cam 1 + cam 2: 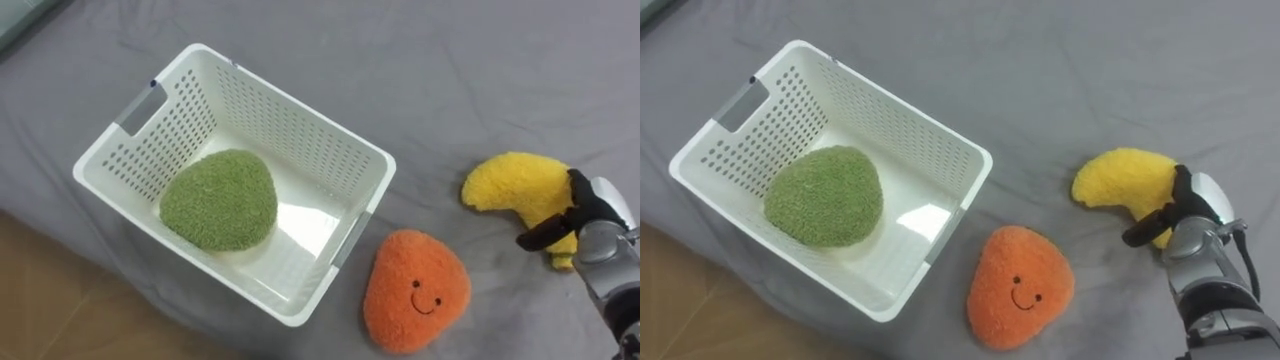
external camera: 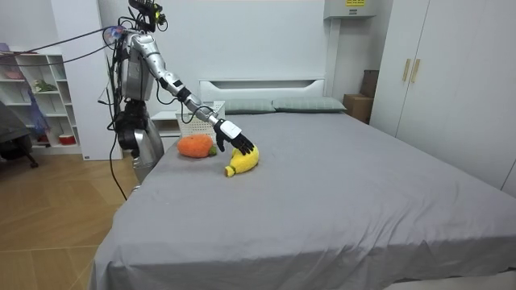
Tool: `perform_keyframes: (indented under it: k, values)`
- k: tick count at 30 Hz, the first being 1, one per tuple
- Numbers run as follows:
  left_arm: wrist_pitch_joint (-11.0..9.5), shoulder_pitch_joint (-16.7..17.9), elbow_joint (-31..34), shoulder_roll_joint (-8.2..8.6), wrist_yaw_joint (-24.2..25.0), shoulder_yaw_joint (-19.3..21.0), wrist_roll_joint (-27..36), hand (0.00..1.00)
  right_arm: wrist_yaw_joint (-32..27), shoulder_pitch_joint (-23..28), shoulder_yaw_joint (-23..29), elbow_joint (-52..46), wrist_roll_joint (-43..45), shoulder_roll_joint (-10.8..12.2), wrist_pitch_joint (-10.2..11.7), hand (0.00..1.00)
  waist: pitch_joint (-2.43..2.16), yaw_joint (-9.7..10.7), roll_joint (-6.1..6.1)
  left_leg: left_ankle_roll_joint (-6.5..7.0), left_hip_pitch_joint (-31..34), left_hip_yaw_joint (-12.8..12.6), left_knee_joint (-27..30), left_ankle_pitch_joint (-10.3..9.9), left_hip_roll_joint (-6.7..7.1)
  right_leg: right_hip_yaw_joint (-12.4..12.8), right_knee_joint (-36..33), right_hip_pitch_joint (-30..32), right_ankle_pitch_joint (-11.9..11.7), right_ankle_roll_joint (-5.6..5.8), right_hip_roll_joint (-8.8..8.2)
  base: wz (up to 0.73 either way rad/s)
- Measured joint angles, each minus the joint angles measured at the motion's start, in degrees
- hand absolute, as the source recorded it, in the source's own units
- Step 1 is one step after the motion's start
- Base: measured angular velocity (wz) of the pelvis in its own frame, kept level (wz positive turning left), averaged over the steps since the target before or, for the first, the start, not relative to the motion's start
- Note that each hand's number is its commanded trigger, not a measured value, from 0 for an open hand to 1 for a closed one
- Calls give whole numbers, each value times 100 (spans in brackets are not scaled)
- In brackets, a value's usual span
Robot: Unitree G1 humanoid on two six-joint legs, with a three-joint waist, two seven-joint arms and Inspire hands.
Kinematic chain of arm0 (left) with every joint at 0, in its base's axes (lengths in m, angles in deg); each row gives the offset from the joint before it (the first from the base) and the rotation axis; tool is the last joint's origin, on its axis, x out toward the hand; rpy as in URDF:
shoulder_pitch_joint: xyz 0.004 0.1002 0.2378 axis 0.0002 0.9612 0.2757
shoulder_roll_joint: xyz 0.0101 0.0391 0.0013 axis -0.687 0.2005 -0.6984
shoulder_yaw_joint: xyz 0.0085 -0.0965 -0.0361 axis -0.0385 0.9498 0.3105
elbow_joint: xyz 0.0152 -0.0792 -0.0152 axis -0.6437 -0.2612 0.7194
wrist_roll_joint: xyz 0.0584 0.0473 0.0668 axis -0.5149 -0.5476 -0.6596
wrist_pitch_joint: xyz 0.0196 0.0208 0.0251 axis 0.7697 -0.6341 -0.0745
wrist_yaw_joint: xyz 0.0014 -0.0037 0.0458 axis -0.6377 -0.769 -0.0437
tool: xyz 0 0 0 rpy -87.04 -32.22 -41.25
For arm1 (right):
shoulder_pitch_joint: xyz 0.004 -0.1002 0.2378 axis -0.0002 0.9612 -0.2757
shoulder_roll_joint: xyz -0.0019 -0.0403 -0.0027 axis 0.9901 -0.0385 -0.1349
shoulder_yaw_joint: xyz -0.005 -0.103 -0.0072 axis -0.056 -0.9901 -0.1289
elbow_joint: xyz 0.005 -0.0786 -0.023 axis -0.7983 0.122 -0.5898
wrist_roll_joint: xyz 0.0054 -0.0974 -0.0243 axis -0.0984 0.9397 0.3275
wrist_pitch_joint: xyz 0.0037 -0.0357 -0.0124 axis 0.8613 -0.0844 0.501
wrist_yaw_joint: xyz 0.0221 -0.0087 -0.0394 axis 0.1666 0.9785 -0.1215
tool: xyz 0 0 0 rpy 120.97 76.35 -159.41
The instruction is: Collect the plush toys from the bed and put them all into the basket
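Observation:
A yellow banana plush (image 1: 513, 183) lies on the grey bed at the right. My right hand (image 1: 598, 222) rests on its right end, dark fingers over the top and thumb curled across its near side. In the room view that right hand (image 2: 230, 134) reaches out from the bedside onto the yellow plush (image 2: 243, 161). An orange plush with a smiling face (image 1: 415, 290) lies flat near the front, between the banana and the white perforated basket (image 1: 290, 130). Inside the basket sits a green round plush (image 1: 220, 200).
The bed's edge runs along the lower left, with wooden floor (image 1: 40, 300) beyond it. I stand at the bed's side near its head, by a white shelf (image 2: 40, 97). Pillows (image 2: 274, 105) lie at the headboard.

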State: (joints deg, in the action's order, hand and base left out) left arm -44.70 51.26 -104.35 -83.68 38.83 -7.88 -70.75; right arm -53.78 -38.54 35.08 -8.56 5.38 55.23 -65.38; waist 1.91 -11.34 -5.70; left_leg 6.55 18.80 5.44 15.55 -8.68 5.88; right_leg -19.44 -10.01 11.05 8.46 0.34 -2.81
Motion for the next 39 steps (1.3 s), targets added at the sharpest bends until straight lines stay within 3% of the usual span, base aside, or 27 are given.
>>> perform_keyframes:
  k: [5, 9, 23, 30, 39]
  values:
    - [0, -13, -18, 4, 9, -182, 36, 0, -133, -42, 6, 111, 2, -43, 5, 100, 11, 0, 101, -1, -8, 91, 21, 5, 8, -54, -60, -4, 2, 3, -7, 9]
    - [-48, -22, -54, 3, 10, -219, 35, 0, -239, -170, 11, 219, 0, -240, 88, 100, 17, -5, 185, -5, -41, 95, 20, 15, 9, -80, -72, -39, 2, 3, -9, 0]
    - [-64, -172, -242, -4, 135, -442, 34, 0, -390, -170, -1, 441, -135, -180, 96, 100, 27, -18, 202, -34, -28, 127, 17, 57, 12, -140, -77, -58, 1, -12, -7, 1]
    - [-211, -272, -234, -10, 133, -444, 152, 0, -751, -181, 1, 623, -284, -208, 193, 100, 29, -1, 210, -31, 168, 268, 97, 68, 53, -309, -84, 64, -1, -16, -29, 12]
    - [-289, -324, -221, -126, 132, -460, 155, 0, -909, -180, 3, 663, -218, -452, 362, 100, 32, 8, 394, 14, 272, 330, 108, 95, 91, -367, -281, 241, 18, 9, -98, 3]
